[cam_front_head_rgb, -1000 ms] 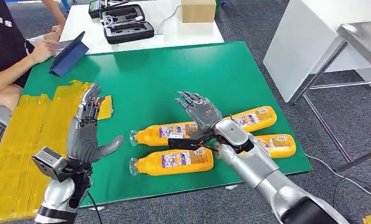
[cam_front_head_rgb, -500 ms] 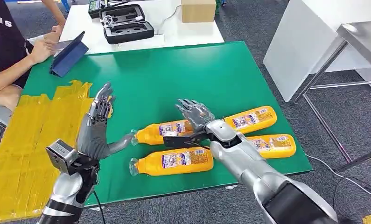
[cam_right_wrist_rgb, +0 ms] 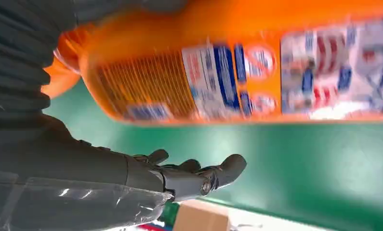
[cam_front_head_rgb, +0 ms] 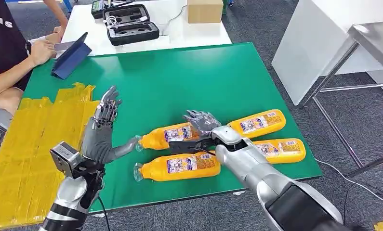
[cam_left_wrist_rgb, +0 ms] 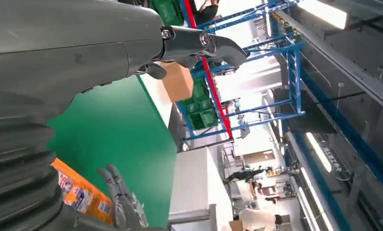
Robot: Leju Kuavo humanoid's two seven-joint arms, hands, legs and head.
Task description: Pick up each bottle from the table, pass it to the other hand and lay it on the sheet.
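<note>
The right robot hand (cam_front_head_rgb: 201, 126) hides the bottle's (cam_front_head_rgb: 172, 136) base.

Both arms are silver metal with a smooth, rounded shell, the right arm (cam_front_head_rgb: 257, 171) ending near the shoulder in a black sleeve-like section. The left arm (cam_front_head_rgb: 69, 197) carries a small grey box-shaped camera block (cam_front_head_rgb: 64, 155) at the wrist, with a thin black cable hanging below it. The left robot hand (cam_front_head_rgb: 99, 136) has a grey palm and thick grey thumb, its fingers darker with silver links. The right robot hand (cam_front_head_rgb: 201, 124) is dark grey too, and in the wrist views each has a grey ribbed cover behind it
</note>
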